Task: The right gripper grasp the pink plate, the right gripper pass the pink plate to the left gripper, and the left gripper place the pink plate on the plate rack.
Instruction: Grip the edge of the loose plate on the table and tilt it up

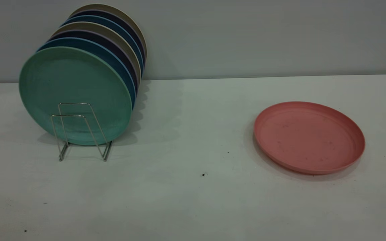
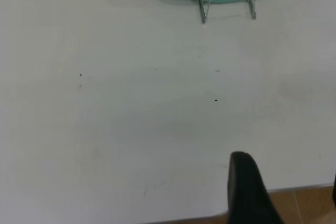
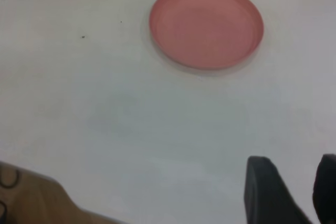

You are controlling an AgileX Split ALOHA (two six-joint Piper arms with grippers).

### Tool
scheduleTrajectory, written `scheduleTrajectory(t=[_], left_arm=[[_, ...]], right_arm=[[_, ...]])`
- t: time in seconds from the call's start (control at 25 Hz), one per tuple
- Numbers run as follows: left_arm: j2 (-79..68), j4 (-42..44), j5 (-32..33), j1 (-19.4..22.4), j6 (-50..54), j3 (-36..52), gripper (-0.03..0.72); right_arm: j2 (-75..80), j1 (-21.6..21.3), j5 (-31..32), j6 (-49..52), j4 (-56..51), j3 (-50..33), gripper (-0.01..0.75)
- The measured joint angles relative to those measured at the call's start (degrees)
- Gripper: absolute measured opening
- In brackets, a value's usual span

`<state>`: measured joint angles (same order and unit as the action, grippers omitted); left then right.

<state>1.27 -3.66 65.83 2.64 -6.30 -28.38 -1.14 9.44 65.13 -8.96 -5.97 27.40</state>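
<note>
The pink plate [image 1: 308, 137] lies flat on the white table at the right; it also shows in the right wrist view [image 3: 206, 24], well ahead of my right gripper [image 3: 291, 158], whose two black fingers stand apart with nothing between them. The plate rack [image 1: 79, 130] stands at the left with its two front wire loops free; its feet show in the left wrist view [image 2: 202, 11]. My left gripper [image 2: 287, 169] is open and empty near the table's front edge, far from the rack. Neither gripper shows in the exterior view.
A teal-green plate [image 1: 74, 93] stands upright in the rack, with several blue, dark and beige plates [image 1: 112, 36] behind it. The table's front edge [image 2: 294, 187] runs by the left gripper, with brown floor beyond. A grey wall rises behind the table.
</note>
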Motion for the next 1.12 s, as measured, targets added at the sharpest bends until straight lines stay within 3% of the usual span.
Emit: scheduleTrajectory(t=[0.4, 0.56, 0.72, 0.84, 1.12], left_arm=[[-1.25, 0.09, -4.46, 0.0, 3.62, -0.73, 0.435], [-10.0, 0.22, -9.2, 0.0, 4.4, -3.63, 0.504], [-23.49, -0.08, -13.75, 0.0, 1.88, -7.7, 0.607], [-33.56, -1.75, -16.15, 0.0, -1.75, -11.79, 0.634], [-54.03, -13.09, -22.59, 0.0, -13.87, -18.08, 0.612]], right_arm=[[0.3, 0.0, -0.19, 1.0, 0.31, 0.06, 0.243], [7.07, 0.0, -2.6, 2.54, 1.21, 0.72, 0.299], [18.26, 0.0, -9.75, 2.79, 1.24, 2.05, 0.432], [27.06, 0.0, -15.62, 2.91, 1.24, 3.62, 0.522], [51.38, 0.0, -32.0, 2.91, 0.5, 5.71, 0.561]])
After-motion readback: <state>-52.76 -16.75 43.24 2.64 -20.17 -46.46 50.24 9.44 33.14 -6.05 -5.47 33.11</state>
